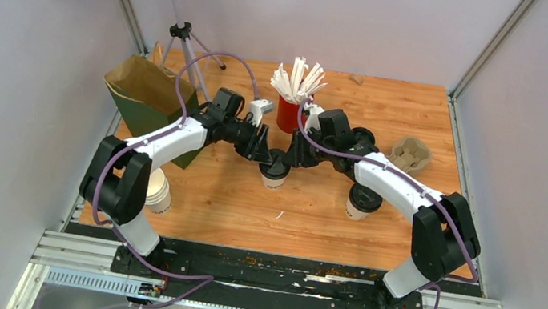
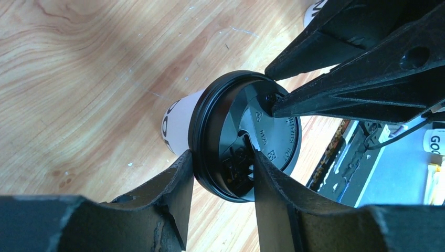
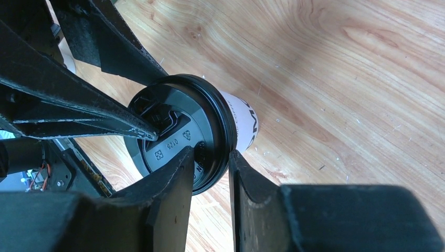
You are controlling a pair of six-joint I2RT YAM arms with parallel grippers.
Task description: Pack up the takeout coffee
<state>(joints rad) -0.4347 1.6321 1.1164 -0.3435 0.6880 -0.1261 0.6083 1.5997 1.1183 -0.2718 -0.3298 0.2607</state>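
**A:** What is hard to make out?

**B:** From above, the small white paper cup (image 1: pixel 274 174) with a round black plastic lid is partly covered by the two black grippers, and only its lower wall and much of its lid show. In the wrist views its base is hidden and the dark print on its side is cut off. A second lidded white cup (image 1: pixel 363 202) sits partly under the right forearm. A stack of plain white paper cups (image 1: pixel 159 192) is half behind the left elbow.

**A:** Where is the cup relative to the tools?

**B:** It stands upright mid-table, between them. The left gripper (image 2: pixel 223 157) is about half open and clamped over the lid's edge, with one finger outside the rim and one on the lid's top. The right gripper (image 3: pixel 211 155) is set narrower and pinches the opposite edge of the rim the same way.

**A:** What room is there around it?

**B:** Bare wooden table (image 1: pixel 302 219) lies toward the near edge. The red cup of white sticks (image 1: pixel 288 114) stands just behind the grippers. The open green paper bag (image 1: pixel 143 113) is at the left edge, behind the left arm. A brown cardboard cup carrier (image 1: pixel 410 155) sits near the right edge.
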